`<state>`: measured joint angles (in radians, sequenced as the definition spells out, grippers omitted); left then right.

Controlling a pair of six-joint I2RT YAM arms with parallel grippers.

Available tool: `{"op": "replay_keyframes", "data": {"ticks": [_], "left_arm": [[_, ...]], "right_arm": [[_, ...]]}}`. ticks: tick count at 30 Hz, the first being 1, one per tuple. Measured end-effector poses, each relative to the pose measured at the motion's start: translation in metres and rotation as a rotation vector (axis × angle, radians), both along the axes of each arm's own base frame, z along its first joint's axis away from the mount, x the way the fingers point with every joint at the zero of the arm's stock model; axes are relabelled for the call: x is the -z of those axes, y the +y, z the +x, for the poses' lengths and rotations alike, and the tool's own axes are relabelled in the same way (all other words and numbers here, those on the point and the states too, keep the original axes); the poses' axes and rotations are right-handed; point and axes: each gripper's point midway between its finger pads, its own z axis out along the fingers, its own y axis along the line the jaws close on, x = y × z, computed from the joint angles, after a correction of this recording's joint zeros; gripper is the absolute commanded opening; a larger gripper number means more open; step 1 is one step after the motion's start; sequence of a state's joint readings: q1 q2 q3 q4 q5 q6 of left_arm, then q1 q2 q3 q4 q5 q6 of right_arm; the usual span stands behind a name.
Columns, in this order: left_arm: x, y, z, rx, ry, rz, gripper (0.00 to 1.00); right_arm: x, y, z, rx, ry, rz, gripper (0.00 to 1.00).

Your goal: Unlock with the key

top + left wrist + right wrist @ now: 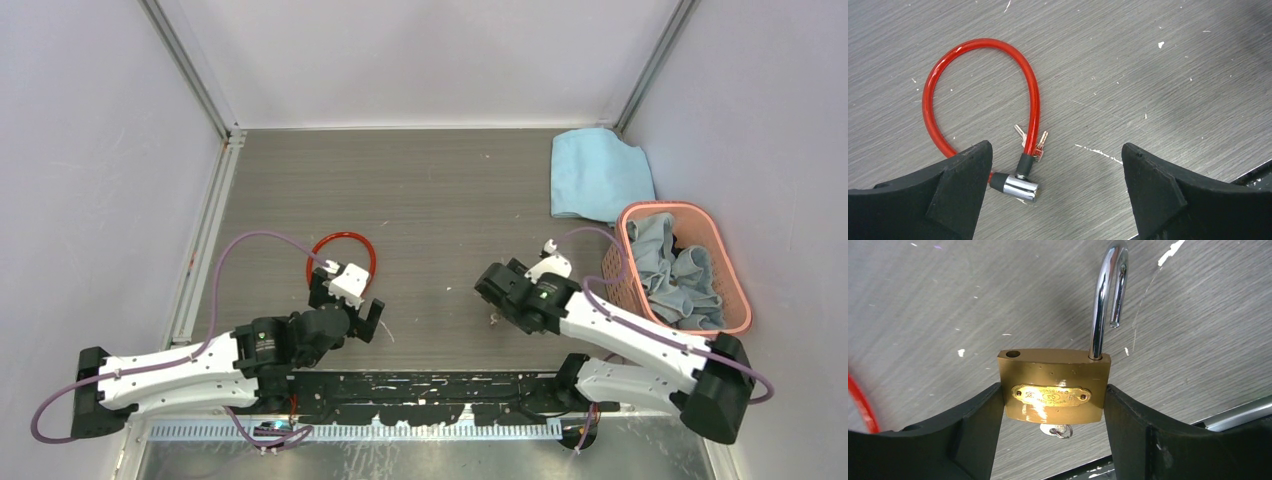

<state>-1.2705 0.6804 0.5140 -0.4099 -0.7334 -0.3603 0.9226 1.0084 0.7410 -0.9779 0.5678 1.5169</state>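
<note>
My right claw (1053, 405) clamped the brass padlock (1053, 375) by its sides; small silvery key (1055, 430) sat in its base, shaft parallel to the steel shackle (1099, 315); left claw (1055, 147) gaped wide, empty.

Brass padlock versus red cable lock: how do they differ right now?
The brass padlock is clamped in the right gripper; the red cable lock lies on the table below the open left gripper. The padlock's shackle is open; the cable lock's loop is closed. A key sits in the padlock; small keys lie loose beside the cable lock.
</note>
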Motion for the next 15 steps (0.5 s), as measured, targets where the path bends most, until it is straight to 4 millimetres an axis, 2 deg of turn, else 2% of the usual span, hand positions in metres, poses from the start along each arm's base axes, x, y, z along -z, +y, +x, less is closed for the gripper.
{"op": "replay_keyframes", "data": {"ticks": [9, 15], "left_arm": [[-0.003, 0.000, 0.000, 0.000, -0.003, -0.009, 1.00], [-0.004, 0.000, 0.000, 0.000, -0.004, -0.012, 1.00]], "right_arm": [[0.050, 0.010, 0.001, -0.058, 0.246, -0.149, 0.01], [0.060, 0.030, 0.016, -0.133, 0.293, -0.160, 0.01]]}}
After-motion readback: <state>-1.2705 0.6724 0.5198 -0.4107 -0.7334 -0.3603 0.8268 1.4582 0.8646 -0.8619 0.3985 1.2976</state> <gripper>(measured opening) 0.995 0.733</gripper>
